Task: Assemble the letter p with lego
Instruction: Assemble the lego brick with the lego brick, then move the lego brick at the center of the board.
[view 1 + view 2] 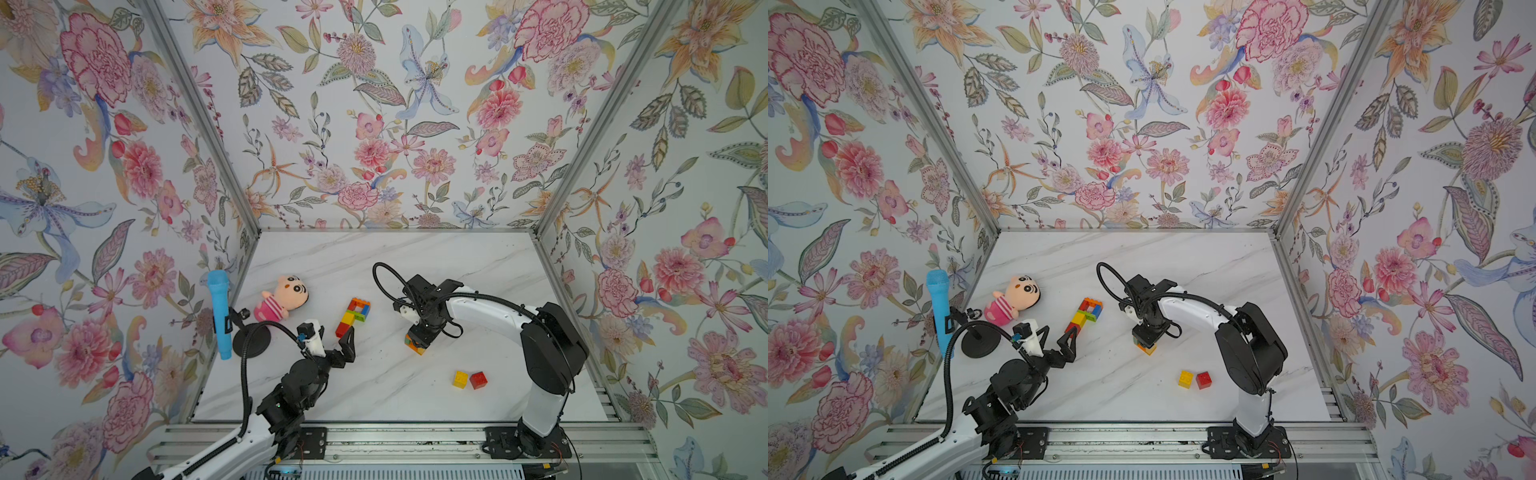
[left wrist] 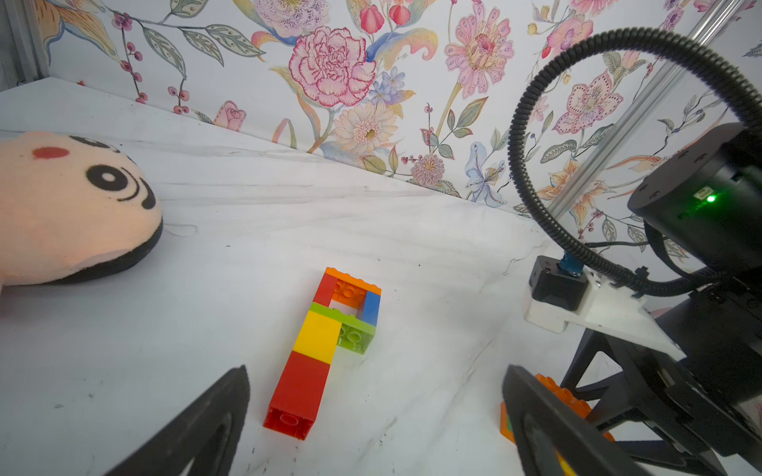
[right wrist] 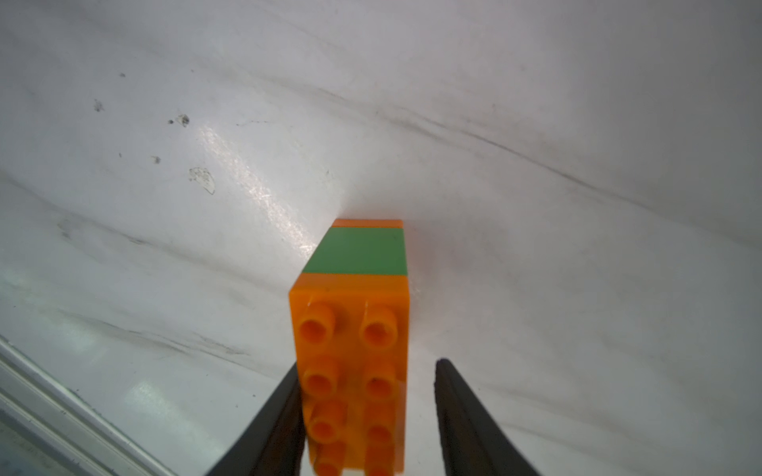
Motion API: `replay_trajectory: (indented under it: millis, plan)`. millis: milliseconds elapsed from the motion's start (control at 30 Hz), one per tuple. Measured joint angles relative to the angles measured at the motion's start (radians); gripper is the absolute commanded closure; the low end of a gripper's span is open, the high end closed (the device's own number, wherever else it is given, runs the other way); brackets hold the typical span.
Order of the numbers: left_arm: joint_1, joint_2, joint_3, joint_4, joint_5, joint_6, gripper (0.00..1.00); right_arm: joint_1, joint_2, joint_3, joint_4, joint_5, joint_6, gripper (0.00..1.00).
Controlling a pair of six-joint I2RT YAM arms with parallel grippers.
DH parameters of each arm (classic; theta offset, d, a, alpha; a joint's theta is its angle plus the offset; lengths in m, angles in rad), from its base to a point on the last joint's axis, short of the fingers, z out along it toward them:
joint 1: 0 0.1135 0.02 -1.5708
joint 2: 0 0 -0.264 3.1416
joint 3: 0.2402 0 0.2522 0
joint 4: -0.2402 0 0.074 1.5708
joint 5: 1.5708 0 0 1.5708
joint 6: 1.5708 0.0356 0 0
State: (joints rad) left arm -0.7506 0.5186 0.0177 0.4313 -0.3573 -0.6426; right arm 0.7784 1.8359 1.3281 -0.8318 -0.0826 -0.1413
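The lego P shape (image 1: 348, 319) (image 1: 1077, 319) (image 2: 317, 336) lies flat on the marble table. Its stem is red and yellow, and its loop is red, orange, blue and green. My left gripper (image 1: 332, 337) (image 1: 1057, 334) (image 2: 375, 371) is wide open just short of the stem's red end and holds nothing. An orange and green brick stack (image 1: 415, 348) (image 1: 1148, 349) (image 3: 350, 321) stands to the right. My right gripper (image 1: 419, 336) (image 3: 369, 364) straddles the stack from above. One finger touches the stack, and a gap shows at the other finger.
A loose yellow brick (image 1: 460, 379) and a red brick (image 1: 478, 380) sit side by side near the front right. A pink plush doll (image 1: 284, 297) lies at the back left. A blue microphone (image 1: 219, 311) stands on a black stand by the left wall.
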Motion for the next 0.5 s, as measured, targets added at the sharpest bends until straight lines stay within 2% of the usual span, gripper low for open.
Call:
replay_trajectory:
  millis: [300, 500]
  plan:
    - [0.024, 0.058, 0.000, -0.005, 0.007, 0.000, 0.01, 0.000, -0.018, -0.011, 0.000, 0.027, -0.016, 0.37]
    - [0.080, 0.132, 0.036, -0.052, 0.034, 0.011, 0.01, -0.006, -0.219, -0.082, 0.002, 0.032, 0.022, 0.27]
